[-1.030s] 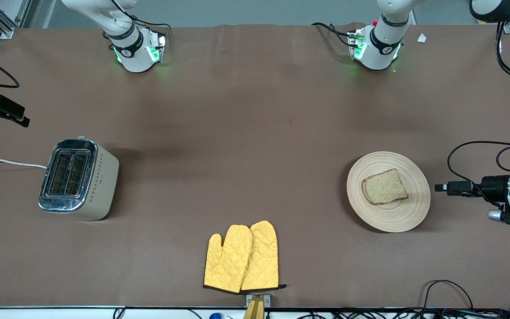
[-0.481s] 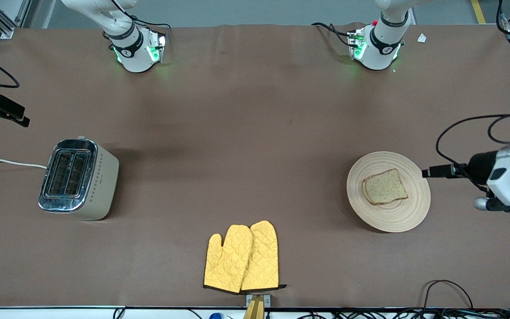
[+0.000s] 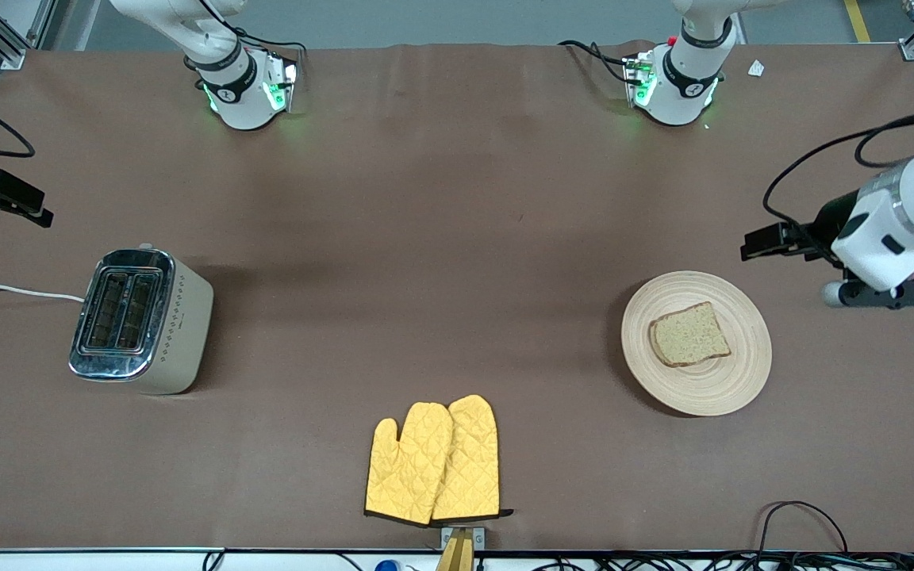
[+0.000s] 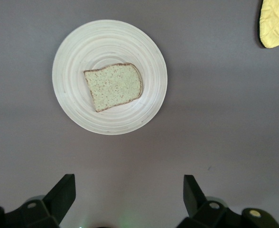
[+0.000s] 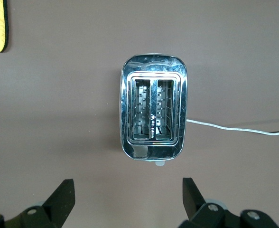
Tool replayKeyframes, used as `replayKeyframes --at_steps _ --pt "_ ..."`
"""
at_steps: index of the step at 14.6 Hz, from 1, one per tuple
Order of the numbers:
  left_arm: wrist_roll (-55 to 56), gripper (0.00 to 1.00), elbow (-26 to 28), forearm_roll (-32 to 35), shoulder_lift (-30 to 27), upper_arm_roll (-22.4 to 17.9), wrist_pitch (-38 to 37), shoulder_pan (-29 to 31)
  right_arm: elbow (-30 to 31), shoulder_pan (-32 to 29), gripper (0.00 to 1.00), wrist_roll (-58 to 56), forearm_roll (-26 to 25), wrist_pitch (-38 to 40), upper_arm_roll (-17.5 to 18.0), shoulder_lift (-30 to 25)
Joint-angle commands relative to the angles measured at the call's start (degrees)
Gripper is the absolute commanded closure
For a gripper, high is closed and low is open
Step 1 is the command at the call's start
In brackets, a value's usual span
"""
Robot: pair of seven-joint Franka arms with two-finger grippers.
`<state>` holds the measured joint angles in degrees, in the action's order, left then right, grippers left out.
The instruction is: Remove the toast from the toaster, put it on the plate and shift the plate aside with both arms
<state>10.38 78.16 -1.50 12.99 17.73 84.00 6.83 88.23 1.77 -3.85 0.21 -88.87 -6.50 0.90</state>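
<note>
The toast (image 3: 689, 334) lies flat on the round beige plate (image 3: 731, 381), which sits on the brown table toward the left arm's end. Both also show in the left wrist view, the toast (image 4: 113, 86) on the plate (image 4: 73, 57). My left gripper (image 3: 754, 242) is open and empty, up in the air over bare table beside the plate; its fingers (image 4: 63, 192) are wide apart and touch nothing. My right gripper (image 3: 28, 208) is open and empty, waiting in the air beside the toaster, its fingers (image 5: 62, 194) spread.
A chrome and cream toaster (image 3: 140, 319) with two empty slots (image 5: 153, 113) stands toward the right arm's end, its white cord (image 3: 13, 292) trailing off. A pair of yellow oven mitts (image 3: 435, 460) lies near the front edge. Cables (image 3: 806, 515) lie along the front edge.
My left gripper has risen and swung away from the plate's side, farther up the front view. The toast, the plate and the right arm have not moved.
</note>
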Motion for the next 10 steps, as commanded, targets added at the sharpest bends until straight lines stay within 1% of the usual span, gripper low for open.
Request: replayKeyframes --at_steps 1,2,3,4,10 --pt "-0.4 0.0 2.9 6.2 -4.6 -1.9 -0.1 -4.7 1.2 -0.2 0.0 0.8 0.7 -1.0 0.2 -1.3" --pt "-0.5 0.0 4.8 6.6 -7.0 -2.9 0.0 -6.7 1.3 -0.2 0.0 0.8 0.7 -2.1 0.1 -1.3" --pt "-0.5 0.0 6.0 6.6 -8.7 -4.1 0.0 -7.5 1.4 -0.3 0.0 0.8 0.7 -2.9 0.1 -1.3" --pt "-0.6 0.0 7.3 6.5 -10.2 -4.5 0.0 -7.9 1.4 -0.2 0.0 0.8 0.7 -3.1 0.1 -1.3" --pt "-0.6 0.0 14.0 5.0 -16.8 -5.2 0.3 -7.4 1.6 -0.3 0.0 0.8 0.7 -2.6 0.1 -1.4"
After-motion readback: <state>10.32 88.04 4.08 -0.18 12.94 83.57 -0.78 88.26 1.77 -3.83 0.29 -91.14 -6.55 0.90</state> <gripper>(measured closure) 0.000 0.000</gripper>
